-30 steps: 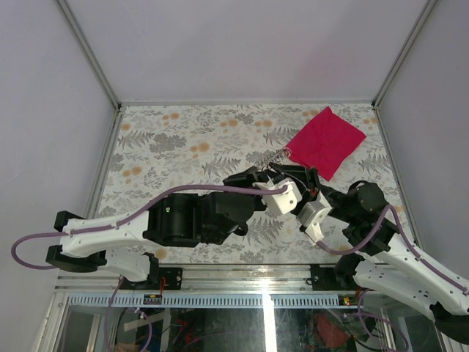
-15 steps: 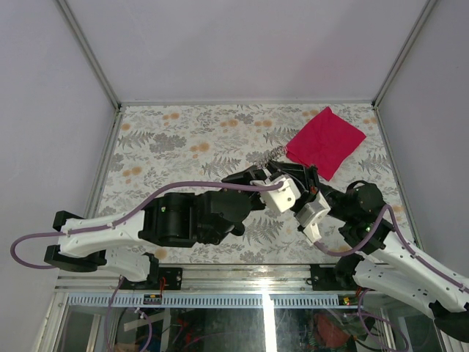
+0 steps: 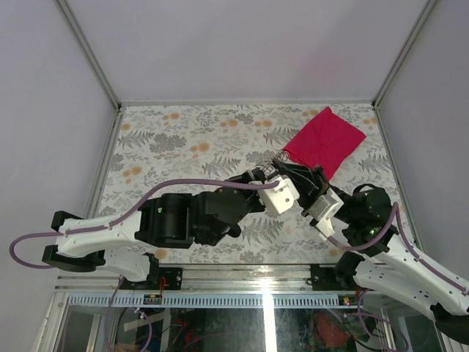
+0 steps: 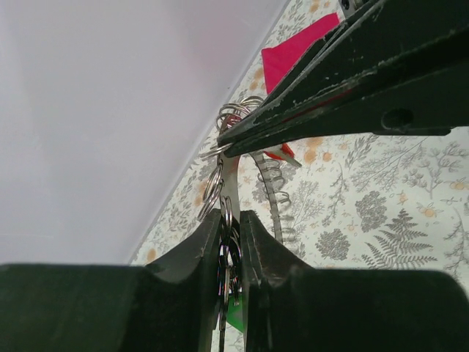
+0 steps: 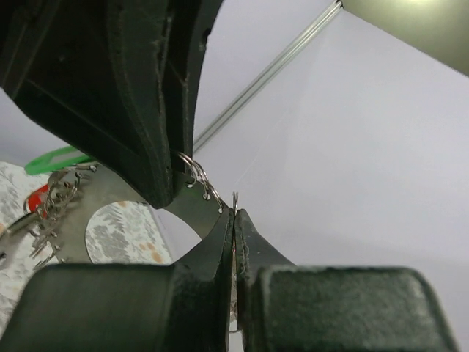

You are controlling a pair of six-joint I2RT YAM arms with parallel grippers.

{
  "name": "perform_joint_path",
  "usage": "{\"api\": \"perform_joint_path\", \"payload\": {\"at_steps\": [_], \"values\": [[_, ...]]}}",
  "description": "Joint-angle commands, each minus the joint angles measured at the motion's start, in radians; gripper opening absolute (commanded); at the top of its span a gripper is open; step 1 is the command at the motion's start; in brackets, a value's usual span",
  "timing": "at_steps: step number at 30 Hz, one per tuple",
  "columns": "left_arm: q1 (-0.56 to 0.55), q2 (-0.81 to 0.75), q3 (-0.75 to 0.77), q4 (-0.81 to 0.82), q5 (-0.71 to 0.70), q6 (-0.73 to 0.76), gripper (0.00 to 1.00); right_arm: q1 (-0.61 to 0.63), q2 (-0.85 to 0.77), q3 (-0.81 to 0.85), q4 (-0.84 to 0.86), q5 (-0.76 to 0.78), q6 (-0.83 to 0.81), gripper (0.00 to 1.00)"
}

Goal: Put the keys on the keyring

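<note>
Top view: the left gripper (image 3: pixel 272 173) and right gripper (image 3: pixel 293 170) meet right of centre, just near of the red cloth (image 3: pixel 326 139), at the keyring (image 3: pixel 274 159). The right arm has swung slightly rightward over the last second, probably pulling the rings taut.

Left wrist view: the left fingers (image 4: pixel 194 257) are clenched on the keyring's near end, with a green tag (image 4: pixel 236 319) below.

Right wrist view: the right fingers (image 5: pixel 253 242) pinch one thin loop. A red piece (image 5: pixel 35 199), probably the red key, hangs at left. The yellow key is not visible, and threading looks unfinished.

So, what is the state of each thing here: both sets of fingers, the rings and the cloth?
Left fingers: shut on the bunch of rings.
Right fingers: shut on one thin ring of that bunch.
Bunch of rings: gripped from both sides, between the two arms.
Red cloth: spread flat on the table, not held.
</note>
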Motion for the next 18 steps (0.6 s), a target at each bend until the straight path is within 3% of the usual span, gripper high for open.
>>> {"api": "perform_joint_path", "payload": {"at_steps": [1, 6, 12, 18], "values": [[-0.018, -0.052, -0.021, 0.098, 0.04, -0.031, 0.0, -0.003, -0.008, 0.013, 0.121, 0.072, 0.19, 0.0], [-0.018, -0.087, -0.066, 0.151, 0.057, -0.049, 0.03, -0.003, -0.012, 0.011, 0.167, 0.124, 0.315, 0.0], [-0.019, -0.139, -0.131, 0.215, 0.101, -0.096, 0.32, -0.004, -0.011, 0.021, 0.188, 0.118, 0.441, 0.0], [-0.019, -0.209, -0.164, 0.227, 0.182, -0.172, 0.47, -0.003, -0.027, 0.02, 0.182, 0.108, 0.51, 0.0]]}}
